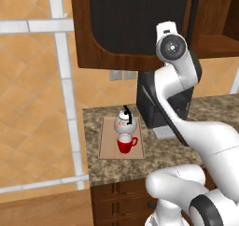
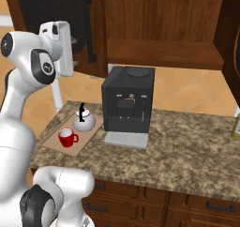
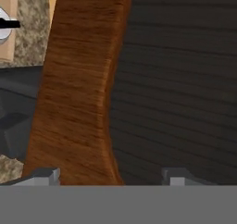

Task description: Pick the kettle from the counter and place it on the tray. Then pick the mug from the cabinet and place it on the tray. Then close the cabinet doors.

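The small round white kettle (image 1: 125, 122) and bright red mug (image 1: 125, 143) already sit on the flat tan wooden tray (image 1: 107, 148), while the end effector (image 3: 110, 176), spread wide, faces a dark brown cabinet door (image 3: 81, 79) above the tray, both doors not yet closed.

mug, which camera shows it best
The left base view: the mug sits near the middle of the picture on the tray, handle and pale inside plain, just in front of the kettle. The right base view shows it smaller, near the arm. In the hand view I cannot make it out.
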Tool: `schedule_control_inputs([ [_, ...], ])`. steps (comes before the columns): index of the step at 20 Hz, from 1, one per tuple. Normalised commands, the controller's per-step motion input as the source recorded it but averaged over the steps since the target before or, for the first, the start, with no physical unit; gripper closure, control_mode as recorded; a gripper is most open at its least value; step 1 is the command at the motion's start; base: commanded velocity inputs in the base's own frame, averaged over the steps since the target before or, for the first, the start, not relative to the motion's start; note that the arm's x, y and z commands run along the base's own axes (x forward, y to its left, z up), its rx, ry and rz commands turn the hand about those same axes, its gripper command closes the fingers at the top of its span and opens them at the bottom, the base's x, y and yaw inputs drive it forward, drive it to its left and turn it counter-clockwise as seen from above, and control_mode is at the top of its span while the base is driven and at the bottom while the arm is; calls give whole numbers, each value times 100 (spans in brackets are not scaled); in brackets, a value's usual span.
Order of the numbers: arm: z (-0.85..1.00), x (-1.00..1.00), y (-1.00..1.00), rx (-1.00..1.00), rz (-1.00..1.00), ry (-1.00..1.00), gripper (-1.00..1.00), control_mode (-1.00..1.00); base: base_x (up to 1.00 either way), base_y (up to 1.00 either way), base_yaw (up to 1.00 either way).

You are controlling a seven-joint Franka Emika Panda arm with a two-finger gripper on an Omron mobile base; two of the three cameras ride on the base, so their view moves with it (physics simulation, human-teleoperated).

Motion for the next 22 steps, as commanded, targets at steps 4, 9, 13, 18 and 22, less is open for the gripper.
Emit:
schedule_control_inputs([
  [4,-14,65,-3,4,27,1,-100,-100,0,0,0],
  [9,-13,61,2,1,25,6,-100,-100,0,0,0],
  [13,-8,44,10,0,17,12,-100,-100,0,0,0],
  [18,-15,39,16,0,11,13,-100,-100,0,0,0],
  [22,-26,29,20,0,10,6,-100,-100,0,0,0],
])
